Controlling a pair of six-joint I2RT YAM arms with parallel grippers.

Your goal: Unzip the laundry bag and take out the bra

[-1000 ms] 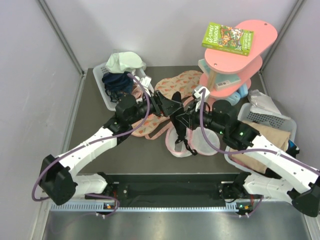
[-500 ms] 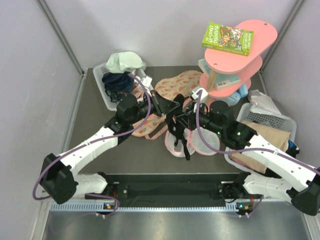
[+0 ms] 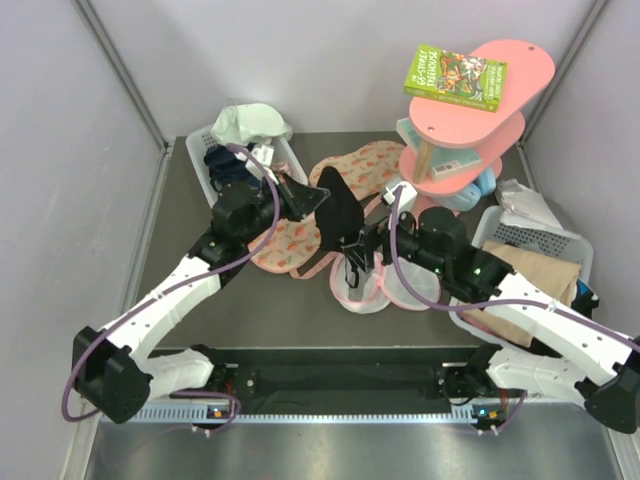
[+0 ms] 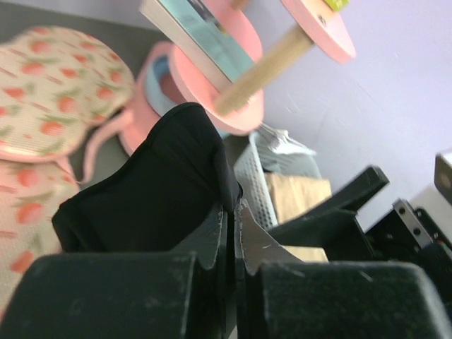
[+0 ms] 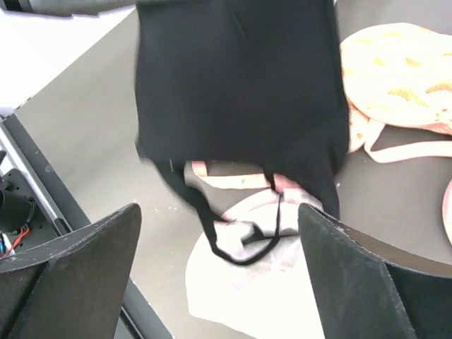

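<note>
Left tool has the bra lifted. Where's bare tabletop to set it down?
Bare table at the near edge, bordered by the left arm, the fruit-print fabric and the laundry bag, is free. A narrower strip runs between the left arm and the left wall. The middle and back are crowded: fabric, white basket, pink shelf.

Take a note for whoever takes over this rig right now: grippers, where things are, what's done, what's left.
The left gripper is shut on the small black bra, held up off the table. The right gripper is open and empty. The round white mesh laundry bag with pink trim lies on the table, under the hanging bra. Done: bra apparently out. Left: likely only setting it down.
</note>
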